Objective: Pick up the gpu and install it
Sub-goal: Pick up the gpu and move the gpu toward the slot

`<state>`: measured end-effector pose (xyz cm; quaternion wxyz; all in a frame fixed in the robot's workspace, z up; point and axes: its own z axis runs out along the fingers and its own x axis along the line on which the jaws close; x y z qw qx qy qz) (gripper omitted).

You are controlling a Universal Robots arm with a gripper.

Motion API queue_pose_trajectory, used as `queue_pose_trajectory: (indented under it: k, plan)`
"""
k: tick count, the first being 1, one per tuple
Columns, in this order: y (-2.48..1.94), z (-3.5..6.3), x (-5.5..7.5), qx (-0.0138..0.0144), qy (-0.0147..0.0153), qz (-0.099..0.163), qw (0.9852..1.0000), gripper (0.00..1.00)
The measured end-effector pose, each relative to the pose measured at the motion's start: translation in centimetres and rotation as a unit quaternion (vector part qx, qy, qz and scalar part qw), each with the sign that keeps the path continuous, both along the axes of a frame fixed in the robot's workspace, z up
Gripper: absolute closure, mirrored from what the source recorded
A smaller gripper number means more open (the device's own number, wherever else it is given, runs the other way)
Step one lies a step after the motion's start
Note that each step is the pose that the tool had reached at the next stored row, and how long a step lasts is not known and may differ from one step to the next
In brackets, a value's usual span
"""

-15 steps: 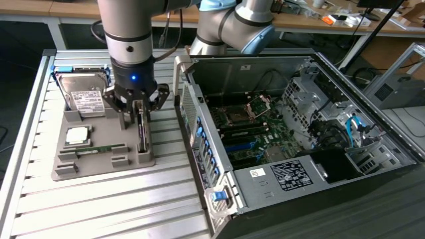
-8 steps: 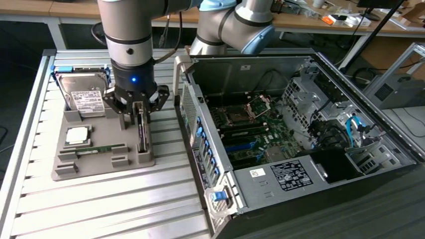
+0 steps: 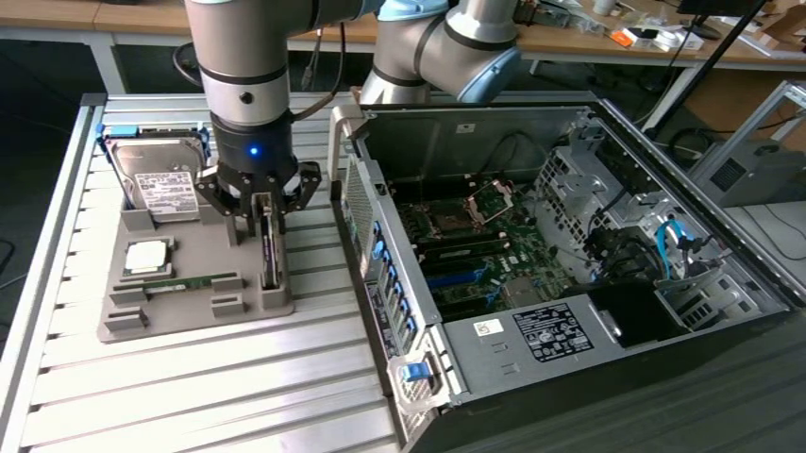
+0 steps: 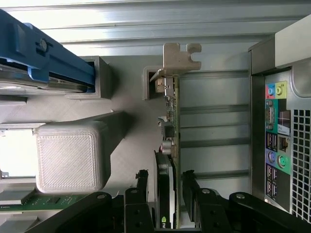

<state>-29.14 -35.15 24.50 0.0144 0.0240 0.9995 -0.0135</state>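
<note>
Over the grey tray, your pincer is hanging with its fingers standing partly open, one on each side of the gpu, and it is gripping nothing yet. In the wrist view the fingers are straddling the card's dark cooler end and sitting very near it. I cannot tell whether either one is touching.

The gpu is standing on its long edge in a slot of the tray, on the side nearest the computer case. Its silver end bracket is pointing away from the pincer.

You are dealing with a thin, stiff board that is probably light. It is also likely fragile, since small parts are sticking up from its face and a hard squeeze could be crushing them. Its flat faces are looking smooth, so a slip is possible. The safest hold, as I judge it, is across the two faces at the thicker cooler section, keeping the card upright so that it is not twisting in the slot.

Counting outward, you are seeing:
- one gpu
- one green memory stick
- one square silver processor
- one hard drive with a white label
- one tray carrying all four
- one open computer case lying beside it on the slatted worktop
</note>
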Motion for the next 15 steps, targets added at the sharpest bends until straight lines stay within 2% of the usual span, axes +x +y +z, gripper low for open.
queue_pose_trajectory:
  k: [4, 5, 6, 7, 8, 15]
  plan:
    - [0.00, 0.00, 0.00, 0.0000, 0.0000, 0.000, 1.0000, 0.59]
    - [0.00, 0.00, 0.00, 0.0000, 0.0000, 0.000, 1.0000, 0.66]
    - [0.00, 0.00, 0.00, 0.0000, 0.0001, 0.000, 1.0000, 0.66]
    - [0.00, 0.00, 0.00, 0.0000, 0.0001, 0.000, 1.0000, 0.72]
    - [0.00, 0.00, 0.00, 0.0000, 0.0000, 0.000, 1.0000, 0.73]
    - [0.00, 0.00, 0.00, 0.0000, 0.0000, 0.000, 1.0000, 0.73]
